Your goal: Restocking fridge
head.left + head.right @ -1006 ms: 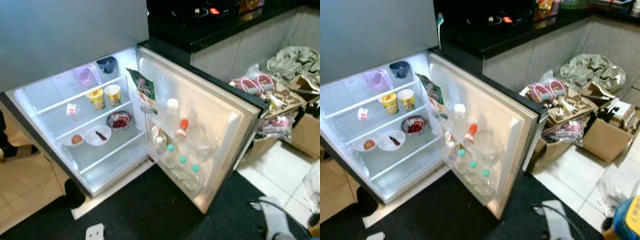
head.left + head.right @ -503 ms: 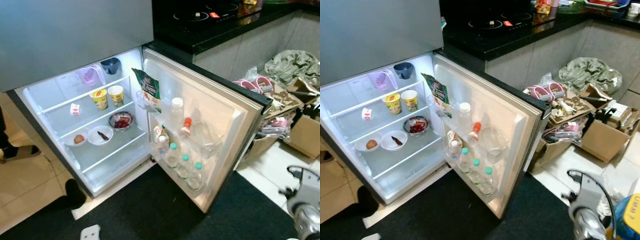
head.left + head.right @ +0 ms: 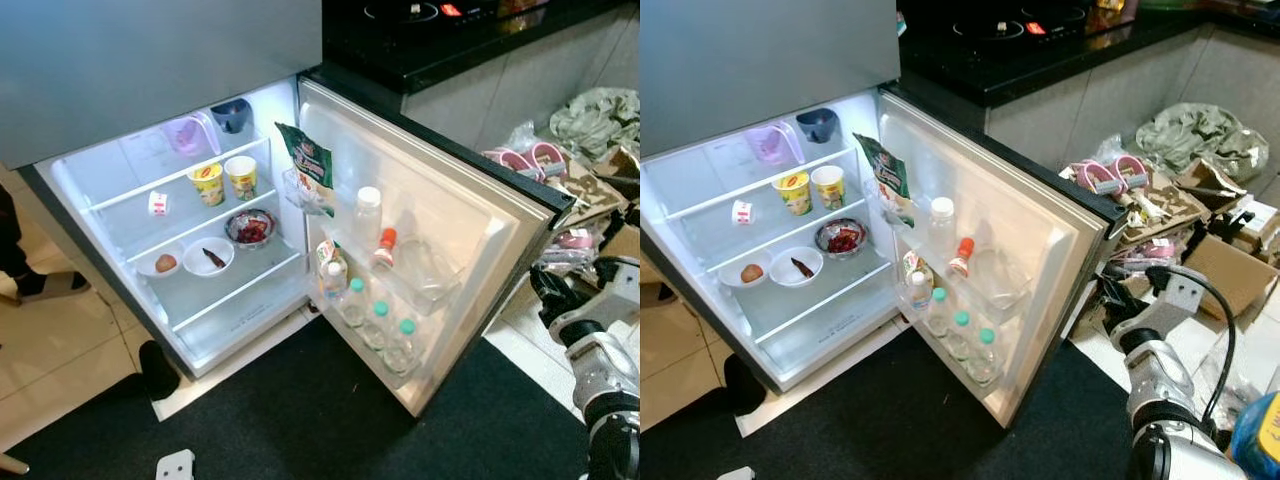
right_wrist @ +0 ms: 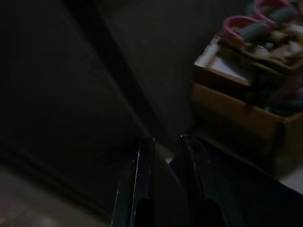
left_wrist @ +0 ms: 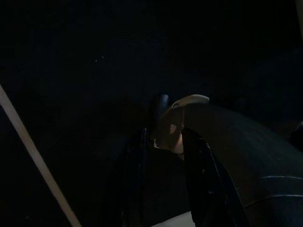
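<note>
The fridge [image 3: 120, 225] stands open and lit, its door [image 3: 470, 225] swung out to the right. On the shelves are a pink jug [image 3: 186, 136], a blue cup [image 3: 232, 113], two yellow cups [image 3: 224, 180], a small white carton [image 3: 158, 203] and three bowls [image 3: 210, 256]. The door racks hold a green bag [image 3: 308, 166] and several bottles [image 3: 376, 320]. My right gripper [image 3: 546, 286] is raised beside the door's outer edge, open and holding nothing; its fingers [image 4: 142, 179] point at the door's dark outer side. My left arm hangs idle, its wrist view very dark.
Cardboard boxes [image 3: 1215, 275] with pink-handled clutter [image 3: 1105, 175] and a bundle of cloth [image 3: 1200, 135] crowd the floor right of the door. A black counter with a hob [image 3: 1040, 30] lies behind. A dark mat [image 3: 300, 430] covers the floor in front. A person's foot [image 3: 45, 287] shows at left.
My right arm has risen into view at the lower right, beside the door's edge. The whole picture has shifted with the camera; nothing in the fridge has moved.
</note>
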{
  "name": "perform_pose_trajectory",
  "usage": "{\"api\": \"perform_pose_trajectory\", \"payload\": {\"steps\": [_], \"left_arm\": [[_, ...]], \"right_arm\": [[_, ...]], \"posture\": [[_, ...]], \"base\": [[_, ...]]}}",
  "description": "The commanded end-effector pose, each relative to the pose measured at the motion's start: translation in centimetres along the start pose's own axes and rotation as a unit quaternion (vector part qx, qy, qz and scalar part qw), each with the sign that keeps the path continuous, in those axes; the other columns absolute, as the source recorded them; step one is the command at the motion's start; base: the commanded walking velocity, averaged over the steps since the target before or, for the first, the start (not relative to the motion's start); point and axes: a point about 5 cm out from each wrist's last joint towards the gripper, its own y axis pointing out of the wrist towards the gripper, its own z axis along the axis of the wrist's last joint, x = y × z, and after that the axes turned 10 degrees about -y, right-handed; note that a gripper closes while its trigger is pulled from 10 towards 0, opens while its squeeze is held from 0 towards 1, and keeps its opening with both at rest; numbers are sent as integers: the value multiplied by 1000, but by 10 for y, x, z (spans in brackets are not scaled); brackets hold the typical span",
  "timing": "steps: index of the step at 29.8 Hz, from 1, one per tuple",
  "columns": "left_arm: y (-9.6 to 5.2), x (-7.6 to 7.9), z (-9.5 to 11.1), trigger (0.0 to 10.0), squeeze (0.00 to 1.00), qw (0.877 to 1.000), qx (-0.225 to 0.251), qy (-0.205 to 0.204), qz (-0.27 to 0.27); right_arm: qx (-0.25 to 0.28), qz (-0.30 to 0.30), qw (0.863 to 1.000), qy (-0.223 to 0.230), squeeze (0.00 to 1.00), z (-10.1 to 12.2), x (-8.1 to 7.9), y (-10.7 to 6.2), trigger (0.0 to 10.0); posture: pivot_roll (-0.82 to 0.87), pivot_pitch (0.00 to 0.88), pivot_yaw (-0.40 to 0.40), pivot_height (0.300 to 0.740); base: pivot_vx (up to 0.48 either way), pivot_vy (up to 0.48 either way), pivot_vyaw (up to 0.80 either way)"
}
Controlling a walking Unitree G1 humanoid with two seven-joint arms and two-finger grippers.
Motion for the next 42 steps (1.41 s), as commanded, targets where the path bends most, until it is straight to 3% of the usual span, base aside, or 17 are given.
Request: {"api": "perform_pose_trajectory", "payload": {"steps": [1, 7, 11, 14, 15, 17, 18, 20, 22, 26, 28, 31, 34, 37, 38, 40, 42], "left_arm": [[-2, -5, 0, 10000, 0, 1000, -2, 5, 5], [-1, -4, 1, 10000, 0, 1000, -2, 8, 2], [-1, -3, 1, 10000, 0, 1000, -2, 8, 1], [0, -1, 2, 10000, 0, 1000, -4, 11, -2], [0, -1, 2, 10000, 0, 1000, -4, 11, -2], [0, -1, 1, 10000, 0, 1000, -5, 12, -3], [0, -1, 1, 10000, 0, 1000, -5, 12, -3], [0, 0, -1, 10000, 0, 1000, -8, 14, -4], [0, 0, -2, 10000, 0, 1000, -9, 15, -5], [0, 1, -4, 10000, 0, 1000, -13, 18, -7], [0, 1, -4, 10000, 0, 1000, -13, 18, -7], [0, 2, -5, 10000, 0, 1000, -15, 19, -8], [0, 2, -6, 10000, 0, 1000, -16, 19, -8], [0, 3, -7, 10000, 0, 1000, -17, 18, -10], [0, 3, -7, 10000, 0, 1000, -17, 18, -10], [0, 4, -10, 10000, 0, 1000, -20, 17, -10], [0, 5, -11, 10000, 0, 1000, -21, 17, -11]], "right_arm": [[1, 58, 998, -14, 0, 3, -16, 9, 10000], [-37, 204, 977, -48, 0, -11, -43, 9, 10000], [-45, 235, 969, -53, 0, -14, -48, 8, 10000], [-81, 383, 918, -66, 0, -30, -76, 1, 10000], [-81, 383, 918, -66, 0, -30, -76, 1, 10000], [-91, 436, 893, -63, 0, -37, -87, -2, 10000], [-91, 436, 893, -63, 0, -37, -87, -2, 10000], [-125, 486, 864, -43, 0, -52, -96, -12, 10000], [-141, 491, 858, -40, 0, -60, -96, -16, 10000], [-235, 376, 894, -58, 0, -96, -68, -37, 10000], [-235, 376, 894, -58, 0, -96, -68, -37, 10000], [-294, 282, 911, -67, 0, -117, -44, -58, 10000], [-310, 252, 914, -74, 0, -122, -37, -65, 10000], [-333, 132, 930, -77, 0, -131, -9, -84, 10000], [-333, 132, 930, -77, 0, -131, -9, -84, 10000], [-329, 24, 938, -110, 0, -126, 12, -90, 10000], [-325, -13, 937, -126, 0, -123, 19, -91, 10000]], "posture": [[-19, 0, 12, 740], [-24, 0, 14, 740], [-24, 0, 14, 740], [-29, 0, 14, 740], [-29, 0, 14, 740], [-29, 0, 14, 740], [-29, 0, 14, 740], [-32, 0, 8, 740], [-31, 0, 7, 740], [-33, 0, 0, 740], [-33, 0, 0, 740], [-36, 0, 1, 740], [-36, 0, 1, 740], [-39, 0, -2, 740], [-39, 0, -2, 740], [-41, 0, -5, 740], [-41, 0, -5, 740]], "base": [[0, 0, 0], [0, 0, 0], [0, 0, 0], [0, 0, 0], [0, 0, 0], [0, 0, 0], [0, 0, 0], [0, 0, 0], [0, 0, 0], [0, 0, 0], [0, 0, 0], [0, 0, 0], [0, 0, 0], [0, 0, 0], [0, 0, 0], [0, 0, 0], [0, 0, 0]]}}
